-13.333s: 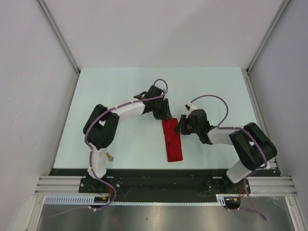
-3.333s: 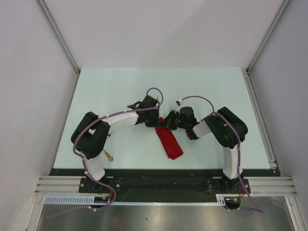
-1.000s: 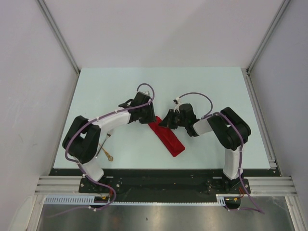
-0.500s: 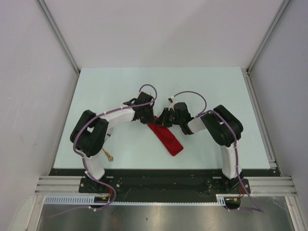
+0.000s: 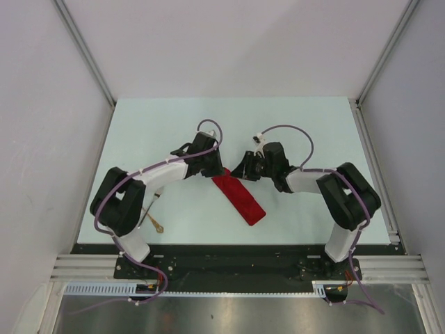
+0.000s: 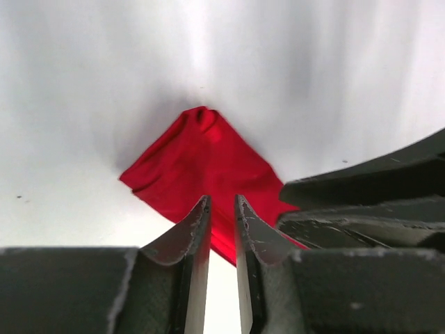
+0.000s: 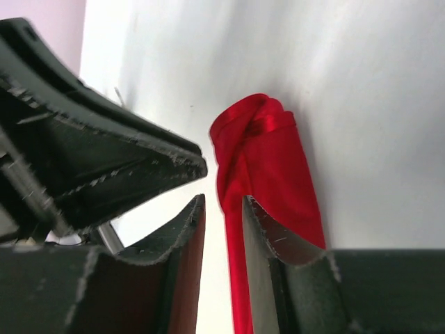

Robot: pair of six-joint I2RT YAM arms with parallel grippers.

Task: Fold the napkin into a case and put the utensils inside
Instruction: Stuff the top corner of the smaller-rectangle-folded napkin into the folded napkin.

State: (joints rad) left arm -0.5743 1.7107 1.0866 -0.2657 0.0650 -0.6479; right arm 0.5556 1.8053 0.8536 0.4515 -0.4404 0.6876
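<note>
Jaws on the left end effector (image 6: 221, 203) are sitting at a narrow slit with nothing caught between them. They're hovering right at the far tip of the bright red, slightly shiny cloth napkin (image 5: 240, 199), which is lying folded into a long slim strip. The right end effector (image 7: 222, 202) is showing the same narrow slit, but red cloth is peeking through it. I honestly can't tell if it's pinching the strip or just floating over it. Both are crowding that bunched far tip, nearly nose to nose, one on each side.

The strip's long axis is running diagonally, from that tip near the middle of the pale flat bench (image 5: 292, 125) back toward the near edge and off to the right. The slim gold-coloured metal utensils (image 5: 157, 225) are lying well apart from it, down by the left arm's base and partly hidden by that arm. So I'm guessing the left arm is getting the pickup job.

Plenty of open bench is sitting beyond the tip and out to both sides. Room is getting tight at the near edge, with the strip's near end lying close to it.
</note>
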